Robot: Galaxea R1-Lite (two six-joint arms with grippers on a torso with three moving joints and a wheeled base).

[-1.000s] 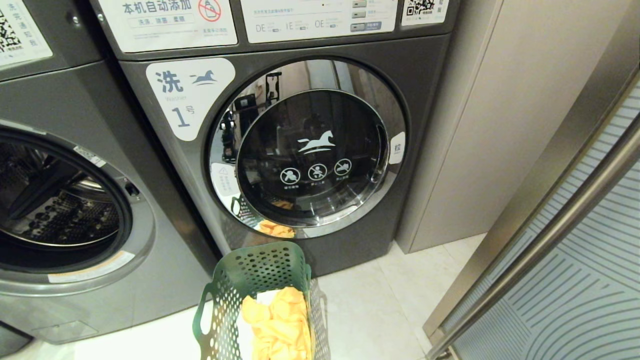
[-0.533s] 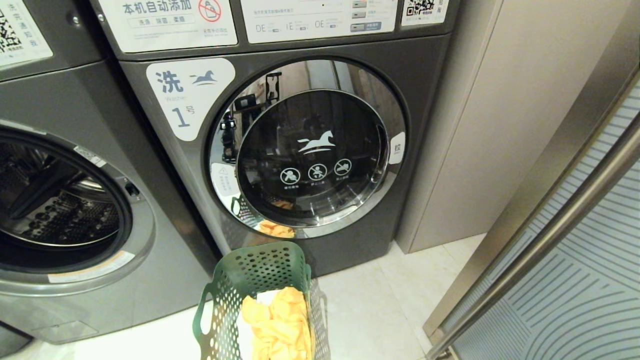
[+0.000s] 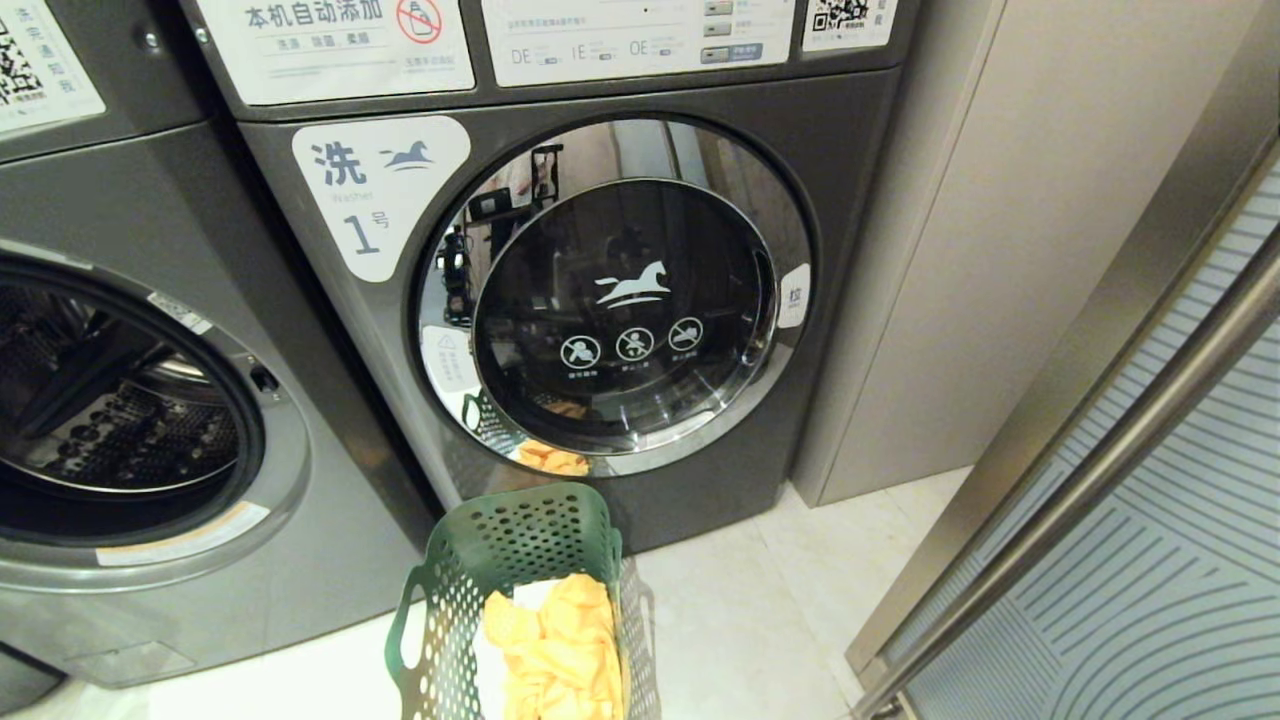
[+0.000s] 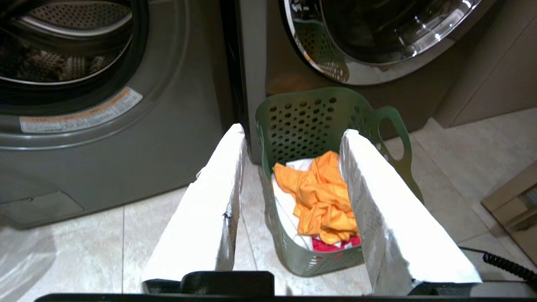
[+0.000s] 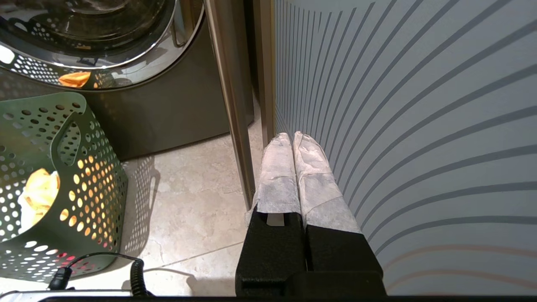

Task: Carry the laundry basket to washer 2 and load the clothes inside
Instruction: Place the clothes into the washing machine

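Note:
The dark green perforated laundry basket (image 3: 510, 540) stands on the tiled floor before the washer labelled 1 (image 3: 800, 150), near the gap to the grey machine on its left (image 3: 330, 560). That machine's drum mouth is open and no number shows on it. The clothes lie in the basket (image 4: 302, 121): a mustard-yellow garment (image 4: 323, 193) on top, a white one (image 4: 285, 205) beneath, and a pink-red one (image 4: 335, 244) at the near end. My left gripper (image 4: 293, 129) hangs open and empty above the basket's near side. My right gripper (image 5: 289, 136) is shut and empty, low by the striped glass door.
Washer 1's chrome-ringed door is shut. A beige cabinet panel (image 3: 950, 250) stands right of it. A striped glass door with a metal frame (image 3: 1150, 500) closes in the right side. A coiled black cable (image 5: 134, 272) lies near the basket (image 5: 63, 138).
The head view is the same throughout, except that the robot's reflection in washer 1's door ring shifts slightly. The basket and clothes have not moved.

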